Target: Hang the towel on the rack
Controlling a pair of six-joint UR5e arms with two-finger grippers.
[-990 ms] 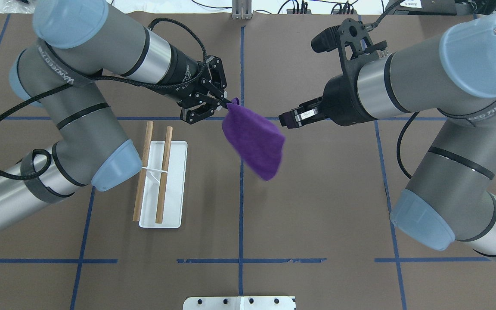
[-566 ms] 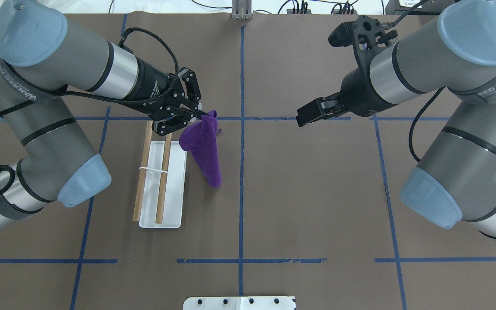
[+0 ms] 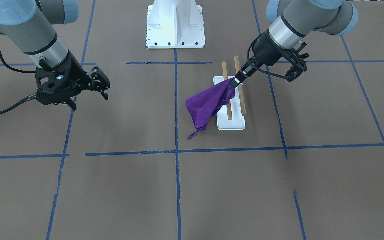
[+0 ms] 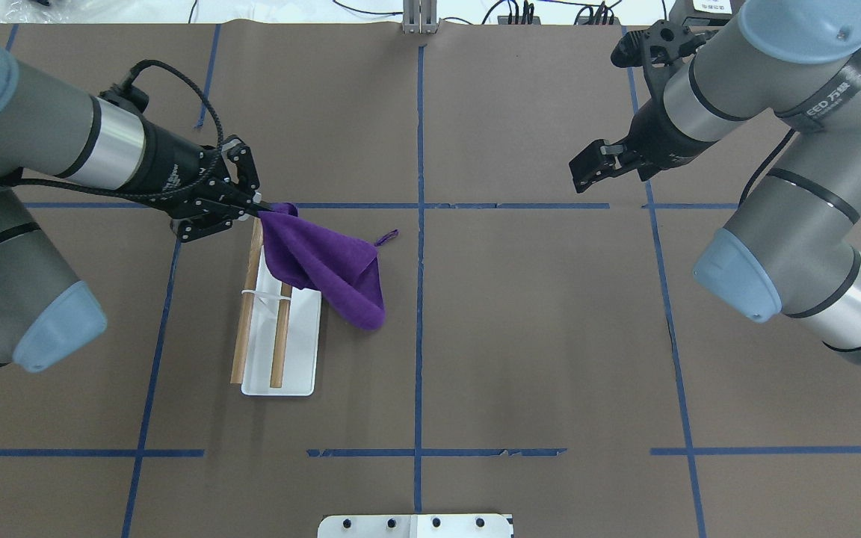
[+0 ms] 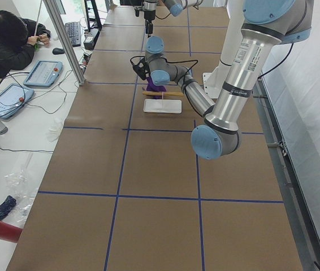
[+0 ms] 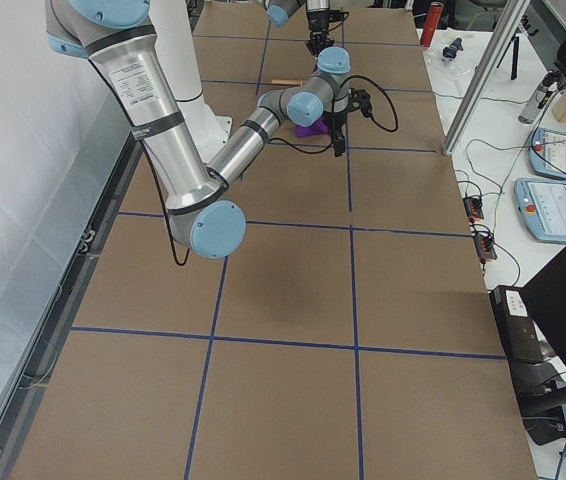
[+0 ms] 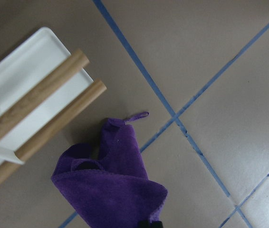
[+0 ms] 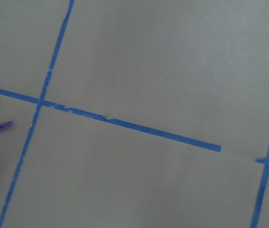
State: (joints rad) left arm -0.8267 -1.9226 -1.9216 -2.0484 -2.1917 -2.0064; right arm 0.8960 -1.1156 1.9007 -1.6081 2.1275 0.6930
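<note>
My left gripper point(image 4: 257, 210) is shut on one corner of the purple towel point(image 4: 326, 263) and holds it above the far end of the rack point(image 4: 290, 357). The towel slopes down to the right across the far ends of the two wooden dowels point(image 4: 279, 351), and its loop tag point(image 4: 387, 237) points away from the rack. In the front view the left gripper point(image 3: 235, 82) holds the towel point(image 3: 207, 103) over the rack point(image 3: 232, 125), and the towel's tail reaches the table. The left wrist view shows the towel point(image 7: 110, 190) beside the dowels point(image 7: 39, 90). My right gripper point(image 3: 101, 84) is open and empty, far from the towel.
A large white bolted pedestal point(image 3: 175, 23) stands at the robot's side of the table; its edge shows in the overhead view point(image 4: 415, 525). Blue tape lines cross the brown table. An operator point(image 5: 7, 34) sits at a desk beyond the table.
My left gripper has carried the towel leftward, from mid-table to over the rack's far end. My right arm has drawn back to the right and away from the towel.
</note>
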